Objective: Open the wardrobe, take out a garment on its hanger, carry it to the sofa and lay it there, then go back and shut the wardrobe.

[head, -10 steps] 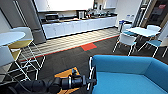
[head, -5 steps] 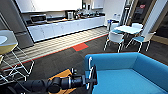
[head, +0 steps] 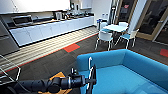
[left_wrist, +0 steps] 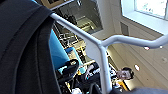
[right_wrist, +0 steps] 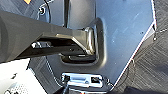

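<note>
The left gripper [head: 91, 81] pinches the hanger [head: 90, 65], apparently upright, at the sofa [head: 117, 75] edge. The seat lies just ahead and right; the right gripper's state cannot be told.

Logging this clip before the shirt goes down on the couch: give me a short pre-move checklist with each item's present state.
1. Hanger with the left tool: ok. The white hanger stands upright at the end of the left arm, by the left tool.
2. Garment on the hanger: ok. Dark fabric drapes over the hanger's bar in the left wrist view.
3. Sofa within reach: ok. The blue sofa lies right ahead, the hanger at its near arm.
4. Landing spot free: ok for the visible seat; its near corner is hidden behind the arm.
5. Left tool's grip firm: cannot tell, fingers not distinguishable.
6. Right tool's state: cannot tell.
</note>
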Robot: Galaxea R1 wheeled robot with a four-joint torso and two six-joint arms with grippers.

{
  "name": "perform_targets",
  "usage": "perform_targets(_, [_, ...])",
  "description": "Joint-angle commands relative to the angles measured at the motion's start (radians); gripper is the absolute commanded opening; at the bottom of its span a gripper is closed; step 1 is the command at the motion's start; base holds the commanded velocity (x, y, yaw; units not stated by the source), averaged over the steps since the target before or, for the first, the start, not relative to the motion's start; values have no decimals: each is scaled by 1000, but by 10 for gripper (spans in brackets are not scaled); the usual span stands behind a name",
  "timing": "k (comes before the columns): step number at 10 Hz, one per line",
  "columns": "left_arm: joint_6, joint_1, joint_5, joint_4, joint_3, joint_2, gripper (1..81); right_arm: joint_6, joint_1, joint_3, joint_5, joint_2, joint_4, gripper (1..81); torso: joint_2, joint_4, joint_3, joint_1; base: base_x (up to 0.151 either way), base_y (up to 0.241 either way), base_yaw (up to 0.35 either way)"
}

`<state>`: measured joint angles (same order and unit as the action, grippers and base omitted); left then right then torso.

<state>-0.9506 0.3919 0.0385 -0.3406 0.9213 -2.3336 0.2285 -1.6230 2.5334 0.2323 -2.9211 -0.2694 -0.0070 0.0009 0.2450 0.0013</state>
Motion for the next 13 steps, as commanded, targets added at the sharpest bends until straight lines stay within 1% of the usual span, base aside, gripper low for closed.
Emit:
perform_targets(1, [4, -129, 38, -24, -51, 14, 10, -5, 5, -7, -56, 3, -16, 811, 0, 0, 0, 0, 0, 0, -283])
perform_targets(13, [4, -124, 40, -24, -51, 26, 10, -5, 5, -4, -56, -6, -17, 811, 0, 0, 0, 0, 0, 0, -275])
